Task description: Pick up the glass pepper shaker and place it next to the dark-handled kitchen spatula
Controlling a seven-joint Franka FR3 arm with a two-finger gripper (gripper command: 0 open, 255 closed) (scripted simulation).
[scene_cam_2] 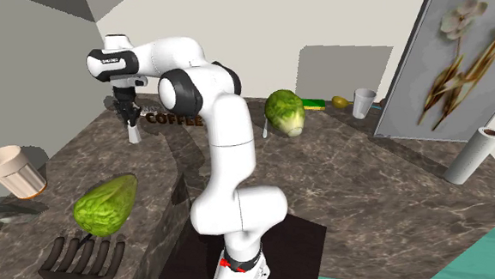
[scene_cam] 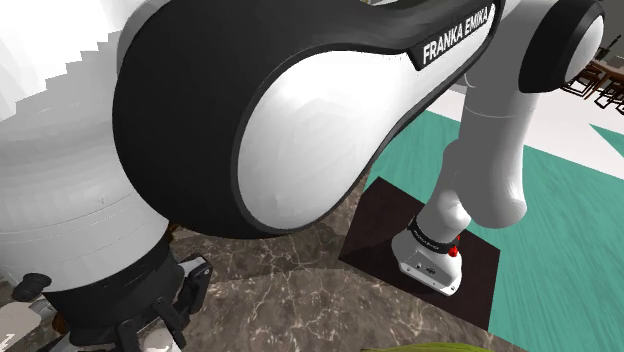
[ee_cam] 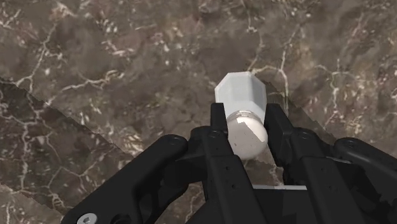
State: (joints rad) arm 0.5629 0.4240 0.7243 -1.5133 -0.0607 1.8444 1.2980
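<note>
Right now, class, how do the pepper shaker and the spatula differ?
The pepper shaker is pale and blocky; the spatula is dark and slotted. The pepper shaker is clasped upright in the gripper; the spatula lies flat, untouched. Both are over the dark marbled counter.

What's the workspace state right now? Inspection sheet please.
Surface: dark veined marble counter.
Job's things: pale pepper shaker clasped at its cap; dark slotted spatula at the counter's near end in the second exterior view.
Clutter: lettuce head, second lettuce head, COFFEE sign, beige cup, white cup, paper towel roll.
Grippers: end effector shut on the pepper shaker.
Cables: nothing seen.
Surroundings: flower picture, teal floor.
</note>
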